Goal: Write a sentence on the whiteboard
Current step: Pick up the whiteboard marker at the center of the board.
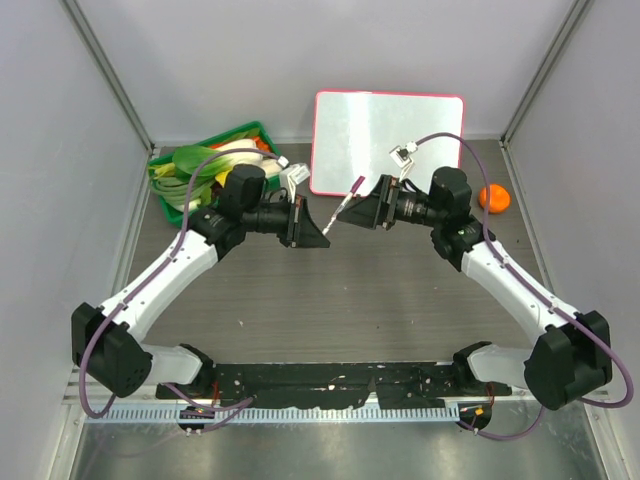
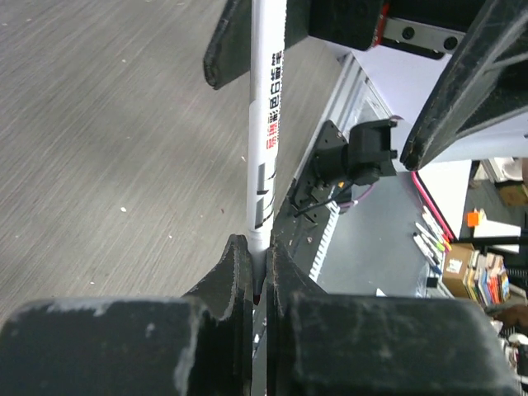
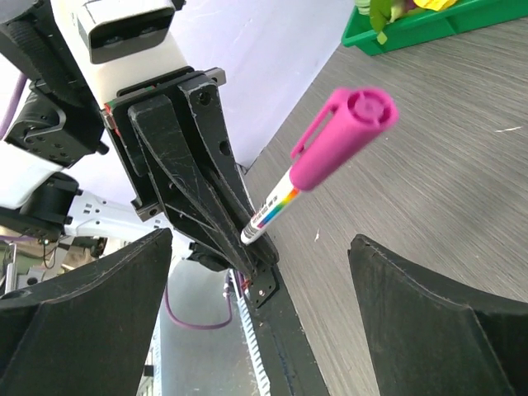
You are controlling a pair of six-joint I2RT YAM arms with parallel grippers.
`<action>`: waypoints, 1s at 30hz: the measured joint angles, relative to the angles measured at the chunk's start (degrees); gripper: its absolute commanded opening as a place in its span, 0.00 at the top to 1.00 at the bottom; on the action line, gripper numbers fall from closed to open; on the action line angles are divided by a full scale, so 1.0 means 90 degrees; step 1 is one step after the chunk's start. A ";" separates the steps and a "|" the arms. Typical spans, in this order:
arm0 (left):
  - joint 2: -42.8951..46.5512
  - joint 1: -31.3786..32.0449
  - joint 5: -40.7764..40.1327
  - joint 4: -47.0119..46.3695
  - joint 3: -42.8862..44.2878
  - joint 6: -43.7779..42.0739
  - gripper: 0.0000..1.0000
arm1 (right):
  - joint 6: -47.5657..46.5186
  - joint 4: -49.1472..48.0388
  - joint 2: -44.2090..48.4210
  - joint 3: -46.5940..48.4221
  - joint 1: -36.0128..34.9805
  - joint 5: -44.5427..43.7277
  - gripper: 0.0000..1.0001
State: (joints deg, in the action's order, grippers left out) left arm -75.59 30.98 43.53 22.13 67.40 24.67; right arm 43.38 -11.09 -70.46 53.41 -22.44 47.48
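Observation:
A white marker (image 1: 343, 207) with a magenta cap (image 3: 342, 136) hangs above the table, in front of the whiteboard (image 1: 388, 140). My left gripper (image 2: 257, 264) is shut on the marker's (image 2: 266, 124) tail end. The capped end points toward my right gripper (image 3: 260, 239), which stands open with its fingers (image 3: 99, 313) wide on either side of the cap and not touching it. In the top view the left gripper (image 1: 322, 238) and the right gripper (image 1: 358, 208) face each other. The whiteboard, pink-framed, lies at the back centre; its face looks blank, so the sentence is not written yet.
A green tray (image 1: 215, 160) of vegetables sits at the back left, beside the left arm. An orange ball-like thing (image 1: 494, 198) lies at the right by the right arm. Grey walls close in both sides and the back.

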 measured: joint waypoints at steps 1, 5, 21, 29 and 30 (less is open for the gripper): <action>0.0002 0.0000 0.0095 0.0012 0.0024 -0.0024 1.00 | 0.0000 0.0000 0.0000 0.0039 0.0000 0.0051 0.09; 0.0002 0.0000 0.0464 0.0075 0.0070 -0.0124 1.00 | 0.0036 -0.0022 -0.0010 0.0073 0.0000 0.0236 0.25; 0.0002 0.0000 0.0976 0.0092 0.0092 -0.0148 1.00 | 0.0896 -0.0967 -0.0413 0.0078 -0.0109 0.0712 0.64; 0.0002 0.0000 0.1003 0.0090 0.0092 -0.0160 1.00 | 0.1042 -0.1110 -0.0437 0.0075 -0.0245 0.0865 0.74; 0.0002 0.0000 0.1010 0.0090 0.0092 -0.0165 1.00 | 0.1044 -0.1112 -0.0437 0.0075 -0.0245 0.0860 0.74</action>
State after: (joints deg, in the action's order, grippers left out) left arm -75.57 30.98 52.62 22.94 68.23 23.18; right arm 52.77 -21.10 -74.39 54.08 -24.64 55.22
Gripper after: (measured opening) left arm 0.052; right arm 0.283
